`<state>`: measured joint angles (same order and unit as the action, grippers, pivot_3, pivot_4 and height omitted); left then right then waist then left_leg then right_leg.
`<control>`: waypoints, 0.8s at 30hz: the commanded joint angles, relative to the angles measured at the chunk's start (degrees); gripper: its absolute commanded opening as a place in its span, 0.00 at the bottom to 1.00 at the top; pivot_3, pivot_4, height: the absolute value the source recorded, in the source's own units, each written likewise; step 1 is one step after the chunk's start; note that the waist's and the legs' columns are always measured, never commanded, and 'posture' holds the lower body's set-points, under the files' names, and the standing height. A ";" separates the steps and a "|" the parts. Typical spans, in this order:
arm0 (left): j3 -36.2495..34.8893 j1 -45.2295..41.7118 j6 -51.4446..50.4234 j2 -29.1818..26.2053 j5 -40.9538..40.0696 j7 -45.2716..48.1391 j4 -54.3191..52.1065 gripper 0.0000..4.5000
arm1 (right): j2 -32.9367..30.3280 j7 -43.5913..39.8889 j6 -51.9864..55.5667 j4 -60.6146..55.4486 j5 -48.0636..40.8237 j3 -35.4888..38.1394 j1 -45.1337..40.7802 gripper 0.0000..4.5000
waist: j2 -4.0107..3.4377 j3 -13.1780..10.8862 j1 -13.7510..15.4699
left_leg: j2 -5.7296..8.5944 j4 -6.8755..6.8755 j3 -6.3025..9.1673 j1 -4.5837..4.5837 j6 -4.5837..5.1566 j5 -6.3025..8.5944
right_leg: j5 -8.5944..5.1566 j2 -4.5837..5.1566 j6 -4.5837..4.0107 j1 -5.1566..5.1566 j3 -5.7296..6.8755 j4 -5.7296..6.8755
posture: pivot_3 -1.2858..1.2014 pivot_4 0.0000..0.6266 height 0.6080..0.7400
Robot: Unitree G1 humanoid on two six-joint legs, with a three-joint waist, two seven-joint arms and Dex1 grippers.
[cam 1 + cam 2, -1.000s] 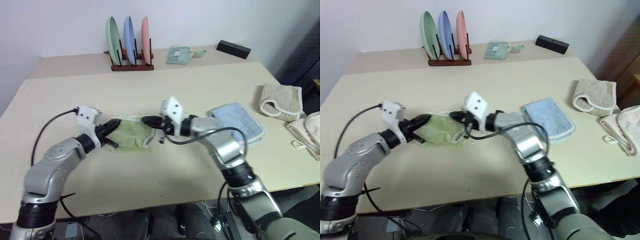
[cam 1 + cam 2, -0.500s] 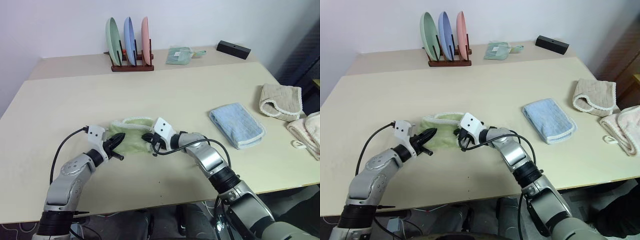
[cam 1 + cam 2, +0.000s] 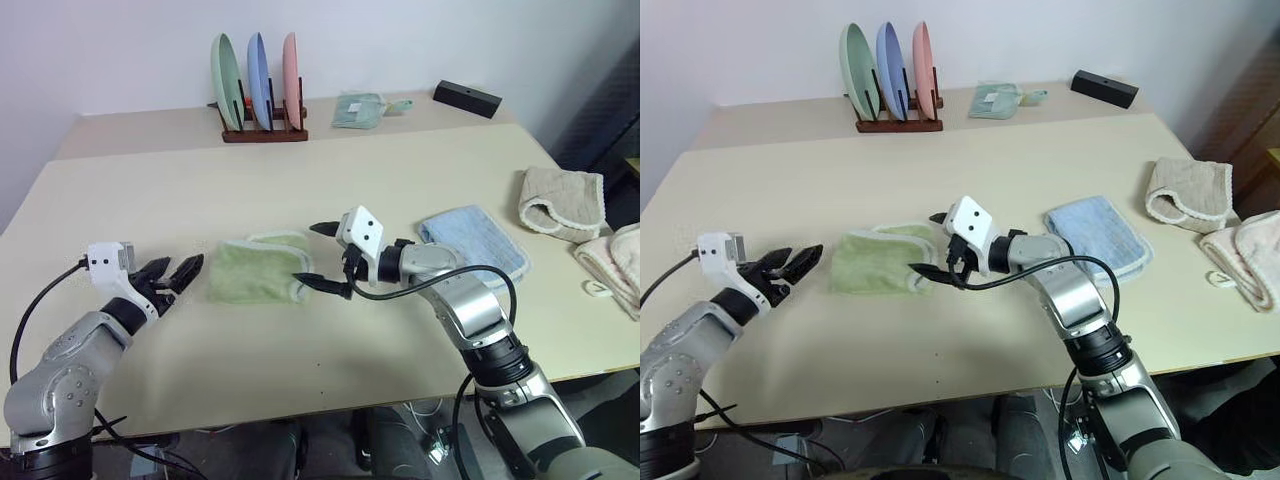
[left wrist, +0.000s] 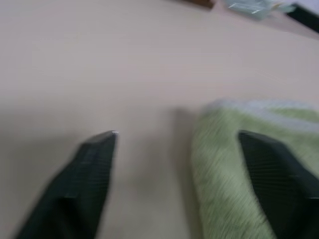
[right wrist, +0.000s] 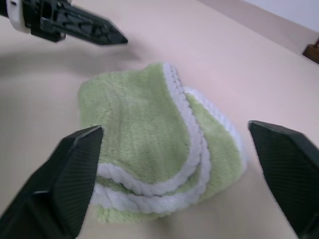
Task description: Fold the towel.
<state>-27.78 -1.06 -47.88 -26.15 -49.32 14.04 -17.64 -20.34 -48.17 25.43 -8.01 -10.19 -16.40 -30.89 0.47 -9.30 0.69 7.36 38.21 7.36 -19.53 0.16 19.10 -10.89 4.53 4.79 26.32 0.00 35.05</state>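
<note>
Both tools point(image 3: 172, 272) point(image 3: 318, 258) released, left one withdrawn; towel point(image 3: 255, 270) folded.

Soft even light, blurred left wrist view

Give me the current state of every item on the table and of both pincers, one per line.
green towel: folded, flat on table, not held
left pincer: open, beside towel, apart from it
right pincer: open, empty, at towel's other end
blue towel: folded, lying flat
beige towels: loosely bundled at table's right edge
three plates: upright in rack
black box: lying at far edge
</note>
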 commanded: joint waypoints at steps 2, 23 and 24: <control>-1.03 -2.95 -7.22 3.31 -10.38 -3.86 0.36 0.98 | -0.40 -0.42 -2.01 -2.80 0.25 -0.51 -0.26 1.00 | 0.10 -0.01 0.07 | 0.01 0.04 0.02 0.00 0.01 0.00 | 0.00 0.02 0.00 -0.04 0.02 -0.01 | 0.52 0.24 1.00; 2.89 -4.60 -0.22 11.11 -8.44 -8.97 -1.70 0.01 | -0.08 2.06 -3.38 -4.84 2.07 -1.02 0.39 1.00 | 0.10 -0.01 0.04 | 0.00 0.02 0.01 0.01 -0.02 -0.01 | 0.00 0.01 0.00 -0.02 0.01 0.00 | 0.52 0.24 1.00; 0.72 -5.35 1.69 11.51 -8.50 -10.68 -0.98 0.01 | -0.08 2.07 -3.52 -4.72 2.13 -0.98 0.28 1.00 | 0.11 -0.01 0.04 | -0.01 0.02 0.01 0.00 -0.02 -0.01 | 0.00 0.00 0.00 -0.02 0.01 -0.01 | 0.52 0.24 1.00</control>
<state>-22.41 -4.94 -50.33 -14.44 -57.97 5.69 -17.95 -20.66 -46.36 23.22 -10.92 -8.01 -17.73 -29.73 0.58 -9.32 0.72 7.35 38.23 7.38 -19.53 0.13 19.09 -10.89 4.53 4.79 26.30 0.00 35.04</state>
